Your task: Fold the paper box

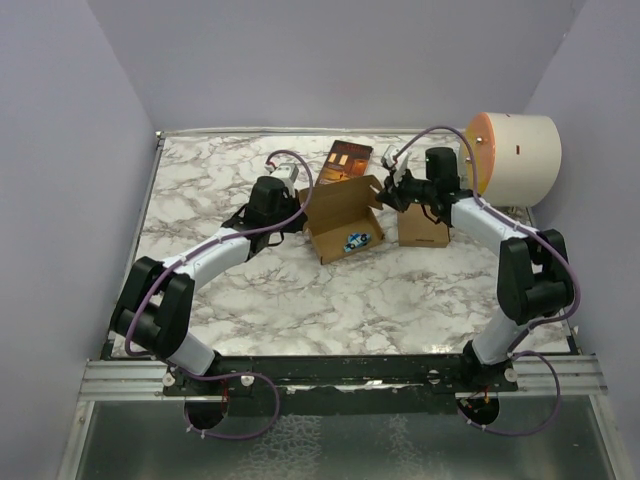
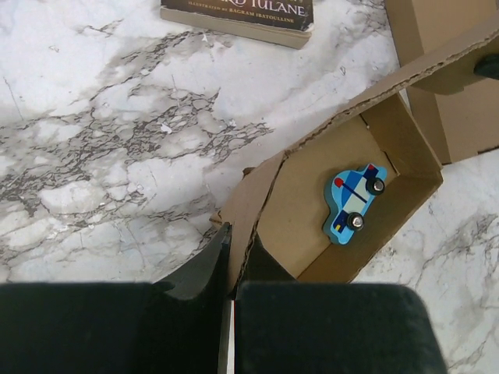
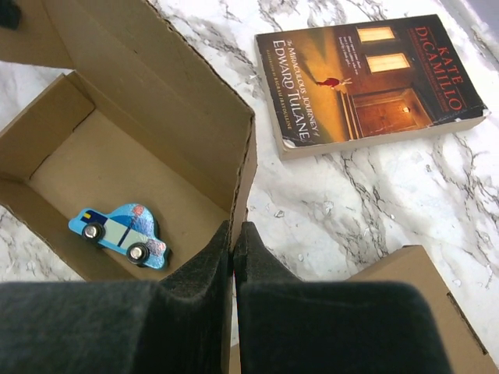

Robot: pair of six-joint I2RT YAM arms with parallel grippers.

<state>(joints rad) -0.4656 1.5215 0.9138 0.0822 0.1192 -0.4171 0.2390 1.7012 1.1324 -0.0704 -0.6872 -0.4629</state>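
Paper box sits open at mid-desk with a blue toy car lying inside. My left pincer is clamped tight on its left wall, and my right pincer is pinched tight on its right edge. Just beyond, a second brown carton stands and a book lies flat — farther right, a cream drum.
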